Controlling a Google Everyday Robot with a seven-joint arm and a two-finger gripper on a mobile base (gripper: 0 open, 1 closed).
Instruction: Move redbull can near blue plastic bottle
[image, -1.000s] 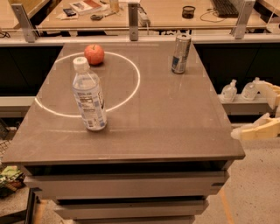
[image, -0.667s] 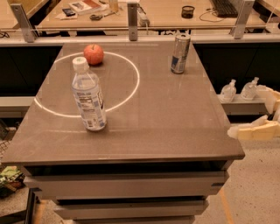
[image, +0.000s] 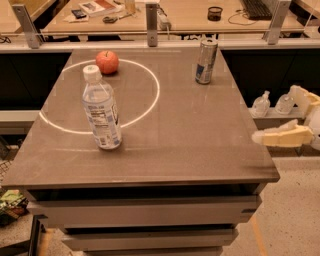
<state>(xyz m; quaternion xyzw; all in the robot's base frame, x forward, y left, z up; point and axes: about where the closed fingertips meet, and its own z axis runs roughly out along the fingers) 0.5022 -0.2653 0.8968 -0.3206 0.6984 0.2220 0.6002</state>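
Your worktop (image: 200, 150) has the bottle (image: 101, 112) standing upright toward its front-left corner. The gripper (image: 280, 136) hangs just off the right edge, near the front; it is open. The can (image: 206, 61) stands near the back-right corner, well apart from the bottle. The apple (image: 107, 62) sits back-left. Approach too low and you may strike the right edge; a glancing grasp could topple the slim can.

A red apple (image: 107, 62) sits on the far arc of a white circle (image: 152, 102) marked on the grey counter (image: 195, 145), and 2 small clear nozzle bottles (image: 261, 105) stand on a low ledge (image: 272, 116) just beyond the hand (image: 260, 136), right of the counter.
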